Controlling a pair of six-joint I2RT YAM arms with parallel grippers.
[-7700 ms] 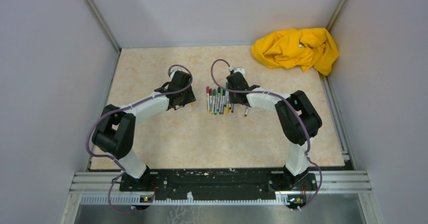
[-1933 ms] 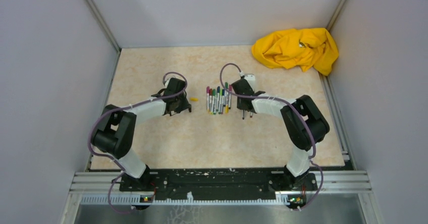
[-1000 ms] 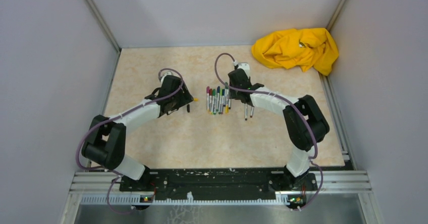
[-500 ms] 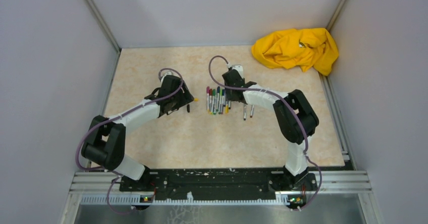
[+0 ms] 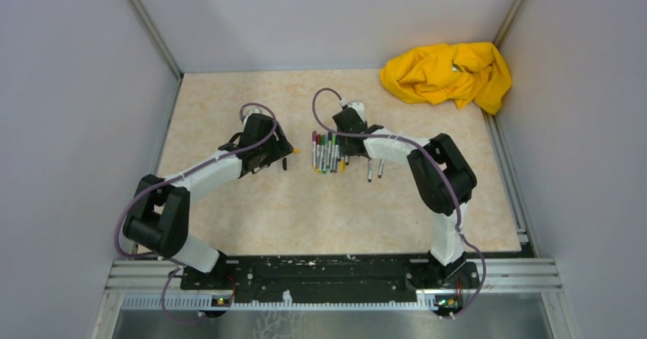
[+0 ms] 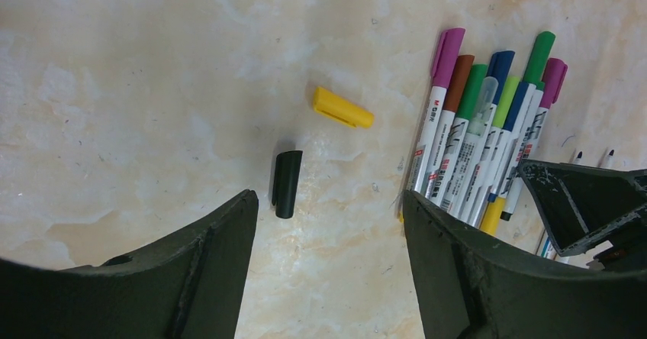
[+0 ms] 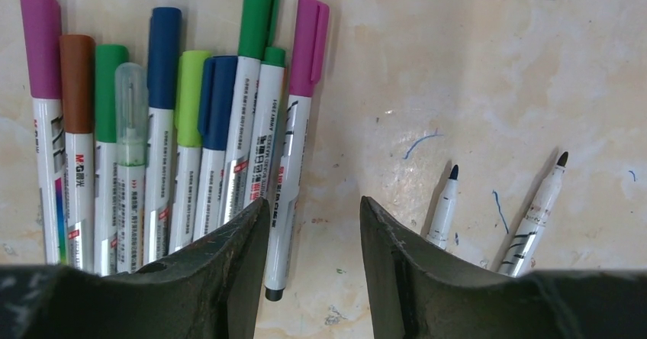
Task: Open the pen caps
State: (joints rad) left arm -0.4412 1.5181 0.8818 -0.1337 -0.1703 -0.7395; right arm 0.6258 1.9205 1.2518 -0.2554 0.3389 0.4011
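the left gripper [image 6: 328, 201] is held wide and empty, unmoved over the last second, above a black cap [image 6: 287, 184] and a yellow cap [image 6: 342, 107] that are laid loose on the table [image 6: 152, 64], left of its middle. just right of them, the capped pens [image 7: 164, 125] are kept in a tight row near the table's middle. the right gripper [image 7: 314, 205], part open and also empty, is found shifted leftward from the two uncapped pens [image 7: 445, 201] to the row's right end, where the near end of a magenta-capped pen [image 7: 294, 133] is framed between the jaws. two caps are judged done, about ten are left, and this pen is likely meant next.
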